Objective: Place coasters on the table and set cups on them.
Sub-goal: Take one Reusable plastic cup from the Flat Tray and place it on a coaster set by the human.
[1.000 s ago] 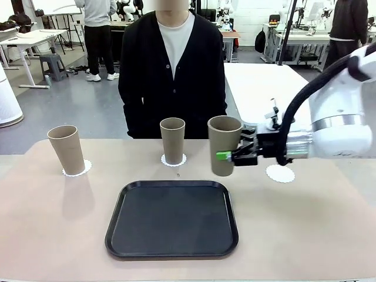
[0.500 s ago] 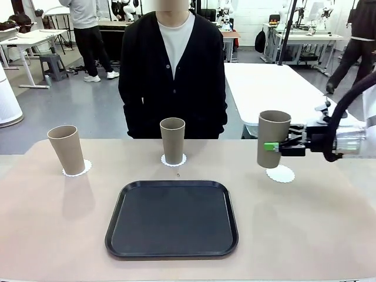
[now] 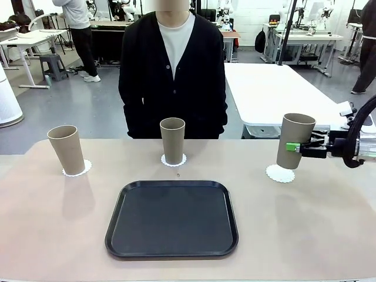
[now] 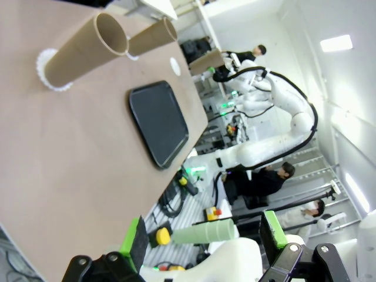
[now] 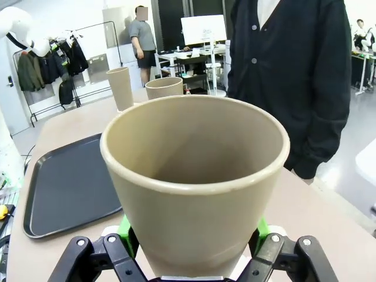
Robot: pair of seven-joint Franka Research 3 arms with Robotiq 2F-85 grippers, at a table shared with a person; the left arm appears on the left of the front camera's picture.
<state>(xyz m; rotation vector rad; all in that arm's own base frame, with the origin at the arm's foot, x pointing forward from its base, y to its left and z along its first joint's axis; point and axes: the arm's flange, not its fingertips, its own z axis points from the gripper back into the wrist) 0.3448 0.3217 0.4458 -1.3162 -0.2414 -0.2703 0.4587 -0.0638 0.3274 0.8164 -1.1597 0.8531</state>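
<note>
on the large beige-tan tabletop (image 3: 305, 223) with rounded corners, a black rounded-square tray (image 3: 172, 218) lies at the middle, toward six o'clock. two tall tapered tan-brown cups already stand on small round white lacy paper coasters: one cup (image 3: 67, 149) at ten o'clock on its coaster (image 3: 77, 168), leaning a little, and one cup (image 3: 173, 140) at twelve o'clock on its coaster (image 3: 173, 160), just in front of the person in a black cardigan (image 3: 172, 64).

at two o'clock the right gripper (image 3: 302, 147), black with green pads, is clamped around the side of the third tan-brown cup (image 3: 293, 141). the cup is upright and sits just above the third white coaster (image 3: 279, 173), over its right part; whether its base touches the paper cannot be told. in the right wrist view the green pads press either side of the cup (image 5: 197, 182), whose open mouth faces the camera.

the left gripper (image 4: 205, 238) hangs off the table's near edge, its jaws spread wide and holding nothing.
</note>
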